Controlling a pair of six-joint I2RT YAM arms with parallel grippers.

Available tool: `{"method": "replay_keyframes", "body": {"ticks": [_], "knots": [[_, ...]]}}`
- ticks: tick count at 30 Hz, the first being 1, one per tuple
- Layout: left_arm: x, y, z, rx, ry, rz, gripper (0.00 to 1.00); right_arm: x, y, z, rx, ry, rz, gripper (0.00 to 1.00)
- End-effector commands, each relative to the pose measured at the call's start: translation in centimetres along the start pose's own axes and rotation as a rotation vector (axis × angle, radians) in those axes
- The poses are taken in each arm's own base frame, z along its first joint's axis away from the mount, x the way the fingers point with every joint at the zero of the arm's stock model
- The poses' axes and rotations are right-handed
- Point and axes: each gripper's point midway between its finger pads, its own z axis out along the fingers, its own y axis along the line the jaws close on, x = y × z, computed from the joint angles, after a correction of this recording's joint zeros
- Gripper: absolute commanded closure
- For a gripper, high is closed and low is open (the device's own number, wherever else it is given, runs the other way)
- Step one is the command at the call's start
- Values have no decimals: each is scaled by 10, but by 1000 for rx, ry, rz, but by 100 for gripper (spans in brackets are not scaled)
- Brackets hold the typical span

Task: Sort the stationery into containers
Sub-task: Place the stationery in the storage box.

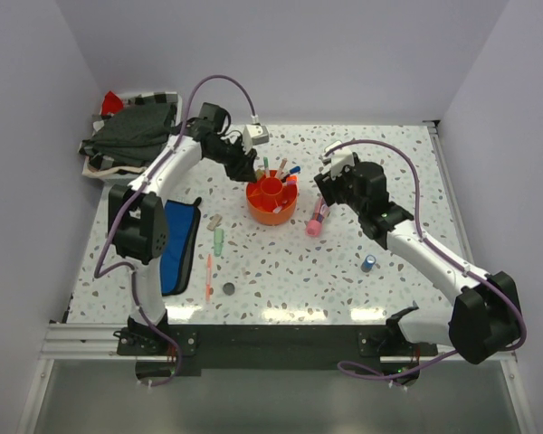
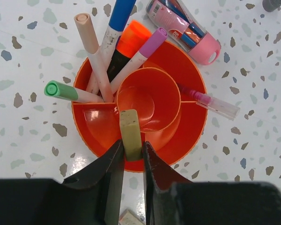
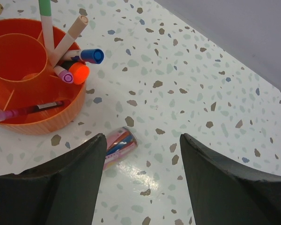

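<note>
The round orange organiser (image 1: 271,201) holds several markers upright in its outer ring, and a pink pen (image 2: 208,101) lies across its rim. My left gripper (image 2: 132,143) hovers over the organiser's (image 2: 192,79) back left edge, shut on a small olive eraser (image 2: 130,133) that points at the inner cup. My right gripper (image 3: 143,137) stands open well above the table, right of the organiser (image 3: 47,124). The fat pink tube (image 3: 119,144) lies by its left finger, outside the jaws. The flat blue pouch (image 1: 176,244) lies at the left.
Loose on the table left of centre lie a green marker (image 1: 218,240), a thin orange pen (image 1: 208,276), a dark disc (image 1: 229,288) and a small pale eraser (image 1: 214,221). A small blue cylinder (image 1: 369,263) stands at the right. The white tray of dark cloth (image 1: 131,136) sits back left.
</note>
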Motion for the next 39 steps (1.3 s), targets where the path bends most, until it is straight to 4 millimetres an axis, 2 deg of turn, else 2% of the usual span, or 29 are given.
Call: {"method": "replay_keyframes", "body": {"ticks": [1, 8, 21, 27, 32, 36, 39], "knots": [[-6, 6, 9, -18, -26, -16, 71, -22, -14, -8, 40, -65, -5, 32], [2, 20, 13, -80, 3, -49, 65, -20, -13, -10, 38, -64, 1, 32], [-9, 18, 0, -122, -18, -8, 62, -14, -13, -11, 32, -56, 14, 32], [-21, 21, -13, -166, -33, 27, 55, -16, -12, -12, 25, -60, 14, 32], [-30, 13, -22, -174, -57, 52, 54, -18, -11, -12, 22, -65, 17, 32], [-30, 9, -28, -182, -52, 56, 54, -21, -10, -9, 13, -68, 18, 33], [-19, 6, -42, -240, 5, 33, 50, -24, -10, -8, 7, -68, 9, 32]]}}
